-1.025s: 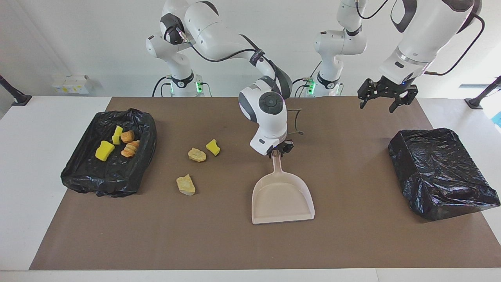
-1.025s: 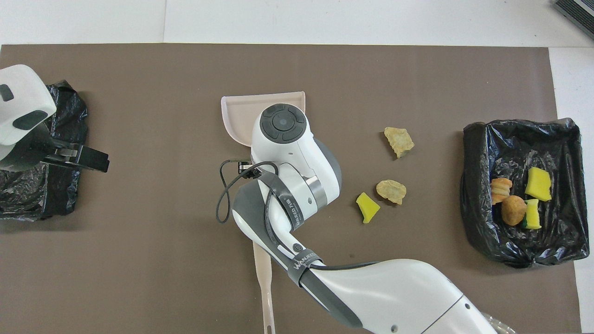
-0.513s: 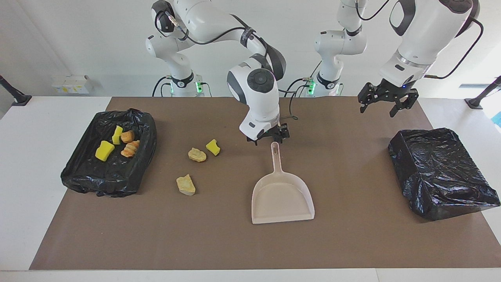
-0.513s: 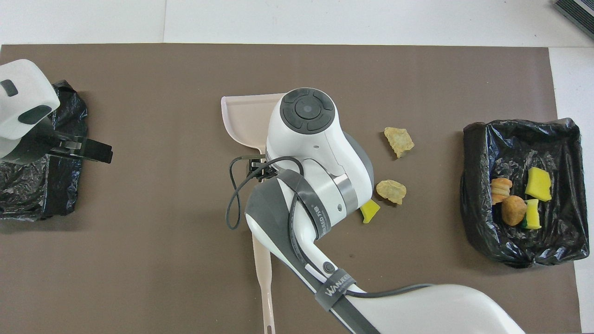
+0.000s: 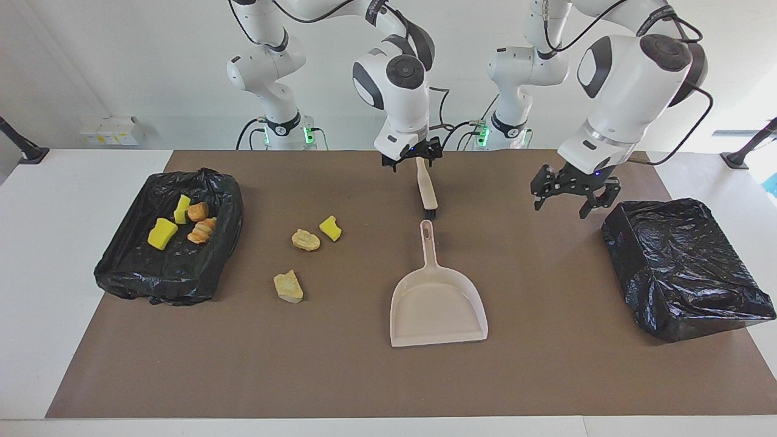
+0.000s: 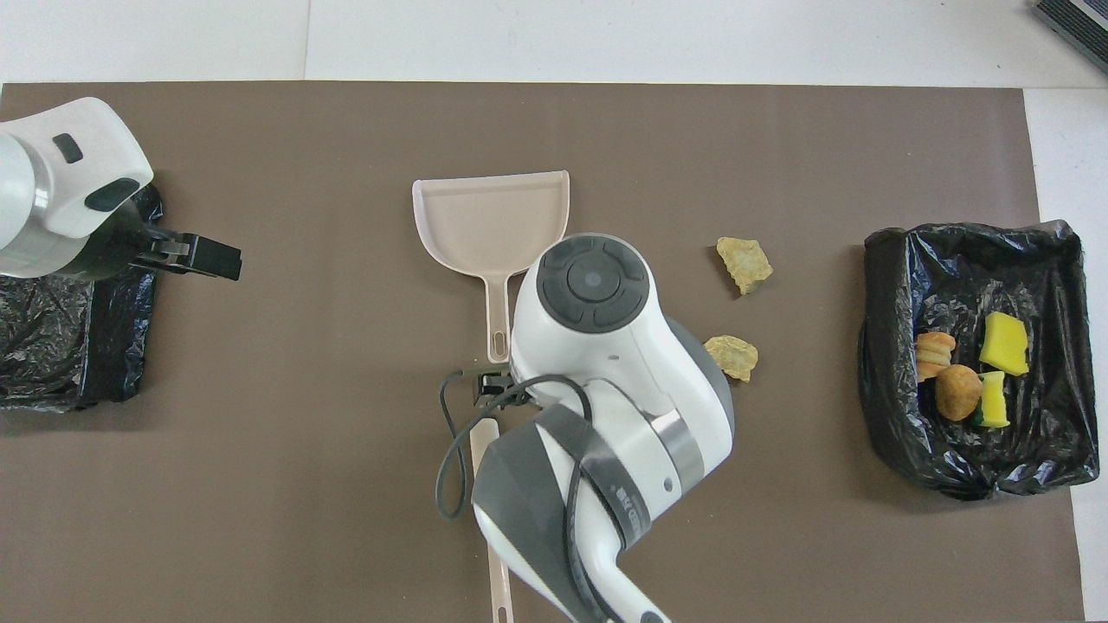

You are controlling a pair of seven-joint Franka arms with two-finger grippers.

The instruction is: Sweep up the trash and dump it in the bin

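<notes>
On mat: 3 scraps (image 5: 306, 258) (4 binned (image 5: 182, 221)).

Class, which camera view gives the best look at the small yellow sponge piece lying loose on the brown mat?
The facing view: the yellow sponge piece lies in full sight beside a tan lump, nearer the robots than the other loose lump. In the overhead view the right arm's body covers it, so only the two lumps show.

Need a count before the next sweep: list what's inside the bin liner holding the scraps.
Inside the bin: two yellow sponge pieces and two orange bread lumps. Anything under the liner's folds is hidden.
</notes>
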